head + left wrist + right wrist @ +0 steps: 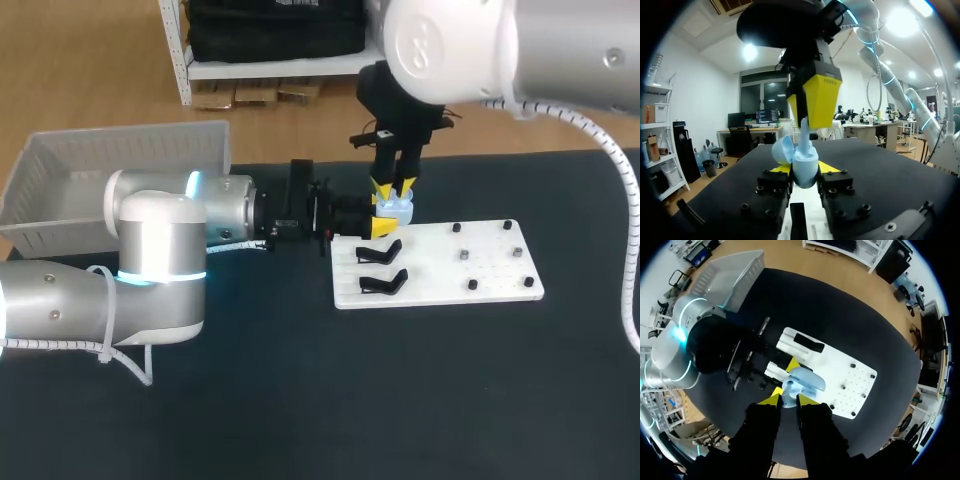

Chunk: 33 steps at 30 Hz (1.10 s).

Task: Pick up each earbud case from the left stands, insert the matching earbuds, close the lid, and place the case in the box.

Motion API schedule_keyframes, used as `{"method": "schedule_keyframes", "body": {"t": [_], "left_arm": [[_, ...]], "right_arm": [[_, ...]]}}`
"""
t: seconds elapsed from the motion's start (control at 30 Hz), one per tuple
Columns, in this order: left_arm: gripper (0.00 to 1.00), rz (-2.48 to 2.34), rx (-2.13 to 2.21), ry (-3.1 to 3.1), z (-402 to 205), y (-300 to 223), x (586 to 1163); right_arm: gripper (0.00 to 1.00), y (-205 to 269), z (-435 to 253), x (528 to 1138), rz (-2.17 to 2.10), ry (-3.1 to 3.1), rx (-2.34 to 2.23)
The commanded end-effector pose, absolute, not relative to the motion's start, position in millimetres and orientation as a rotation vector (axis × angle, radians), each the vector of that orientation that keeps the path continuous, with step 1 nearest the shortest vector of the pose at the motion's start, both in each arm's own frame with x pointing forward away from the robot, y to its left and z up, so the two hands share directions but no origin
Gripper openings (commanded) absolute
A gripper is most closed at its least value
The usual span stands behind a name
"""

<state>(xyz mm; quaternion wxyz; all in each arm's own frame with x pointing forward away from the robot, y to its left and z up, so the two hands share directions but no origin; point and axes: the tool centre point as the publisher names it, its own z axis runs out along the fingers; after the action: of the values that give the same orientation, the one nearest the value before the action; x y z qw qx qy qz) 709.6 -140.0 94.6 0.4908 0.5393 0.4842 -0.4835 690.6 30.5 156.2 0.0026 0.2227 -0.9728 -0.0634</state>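
Earbud case [397, 210], pale blue with its lid open, is clamped in the left gripper [805, 172] at the far-left corner of the white stand board [490, 275]. Right gripper [392, 188], fingers narrow, seems to be pinching an earbud [802, 131] into it. Lid closing and boxing remain.

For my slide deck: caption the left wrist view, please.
Left end effector grips the open blue earbud case while the right end effector holds an earbud above it.
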Motion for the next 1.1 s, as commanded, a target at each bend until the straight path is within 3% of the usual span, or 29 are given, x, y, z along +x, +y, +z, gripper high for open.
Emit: {"method": "schedule_keyframes", "body": {"t": [0.03, 1.1], "left_arm": [[0.00, -1.167, 1.304, 1.174, 93.7, -140.3, 708.1], [0.00, -1.167, 1.304, 1.174, 93.7, -140.3, 708.1]], "right_arm": [[0.00, 29.4, 154.5, 689.8, -0.203, -3.056, 0.696], [0.00, 30.7, 144.6, 697.8, -0.187, -3.057, 0.683]]}}
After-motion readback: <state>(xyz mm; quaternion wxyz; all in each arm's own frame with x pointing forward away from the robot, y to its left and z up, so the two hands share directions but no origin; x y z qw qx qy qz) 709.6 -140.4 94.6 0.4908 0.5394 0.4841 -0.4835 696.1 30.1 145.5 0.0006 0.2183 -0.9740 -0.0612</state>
